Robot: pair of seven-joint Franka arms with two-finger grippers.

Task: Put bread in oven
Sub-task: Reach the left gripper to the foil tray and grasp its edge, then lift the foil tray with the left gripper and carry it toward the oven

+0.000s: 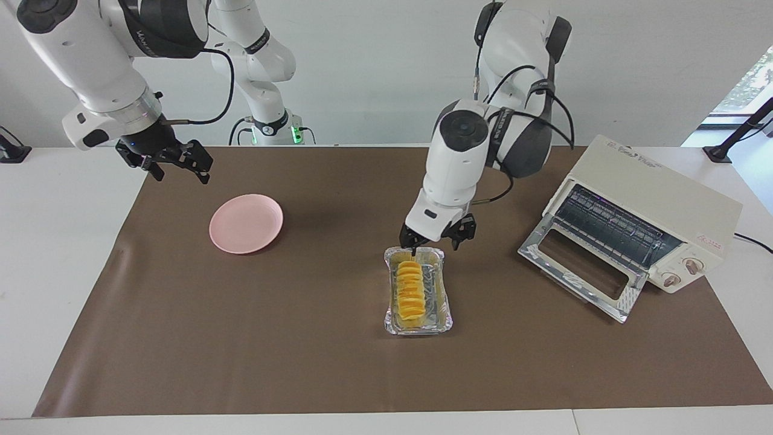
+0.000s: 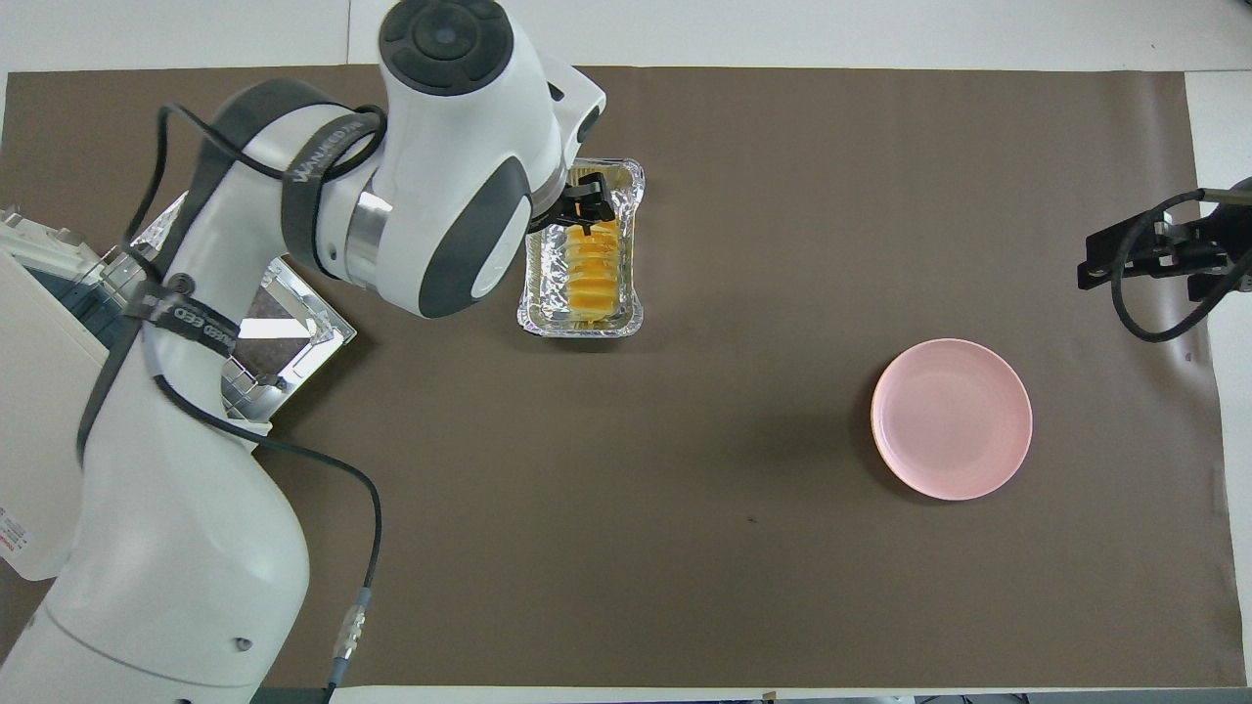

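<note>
Facing view: my left gripper [image 1: 436, 240] hangs with its jaws spread wide and empty just above the robot-side end of the foil tray [image 1: 447, 302]. The bread [image 1: 409, 289], a ridged yellow-orange loaf, lies lengthwise in that tray near the middle of the brown mat [image 1: 302, 338] on the tabletop [image 1: 54, 241]. From the tray, the oven [image 1: 649, 214] sits at about two o'clock, toward my left arm's end, its glass door [image 1: 580, 269] dropped open and the wire rack [image 1: 610, 226] showing. My right gripper [image 1: 175, 164] waits in the air, jaws wide and empty, at about eleven o'clock from the pink plate [image 1: 246, 223], over the mat's edge.

Overhead view: my left arm [image 2: 196, 440] sweeps in from the bottom and covers much of the oven [image 2: 59, 469]. My left gripper [image 2: 588, 207] sits over the tray's [image 2: 533, 313] twelve o'clock end, above the bread [image 2: 593, 279]. The plate [image 2: 952, 418] lies at about four o'clock from the tray, well apart. My right gripper [image 2: 1125, 256] shows at about one o'clock from the plate.
</note>
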